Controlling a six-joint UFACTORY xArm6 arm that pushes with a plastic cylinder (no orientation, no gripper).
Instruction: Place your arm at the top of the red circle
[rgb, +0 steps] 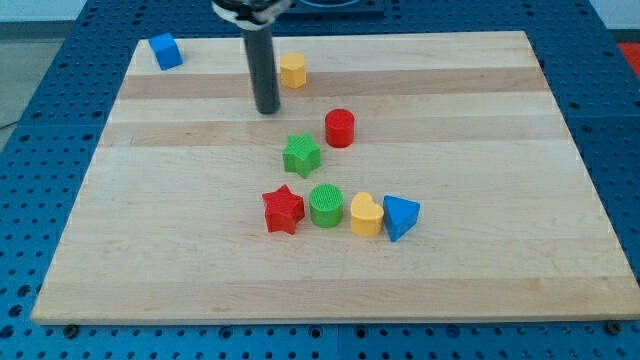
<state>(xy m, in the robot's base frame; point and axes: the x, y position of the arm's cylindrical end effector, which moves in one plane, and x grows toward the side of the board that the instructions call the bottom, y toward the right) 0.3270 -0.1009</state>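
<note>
The red circle block (340, 128) stands on the wooden board a little above the middle. My tip (267, 110) rests on the board to the upper left of it, apart from it by about a block and a half's width. The dark rod rises from the tip to the view's top. The tip touches no block. The yellow hexagon block (293, 70) lies just up and right of the tip.
A green star (301, 155) lies below-left of the red circle. A row below holds a red star (283, 210), a green circle (326, 206), a yellow heart (366, 215) and a blue triangle (400, 216). A blue cube (166, 51) sits at the top left corner.
</note>
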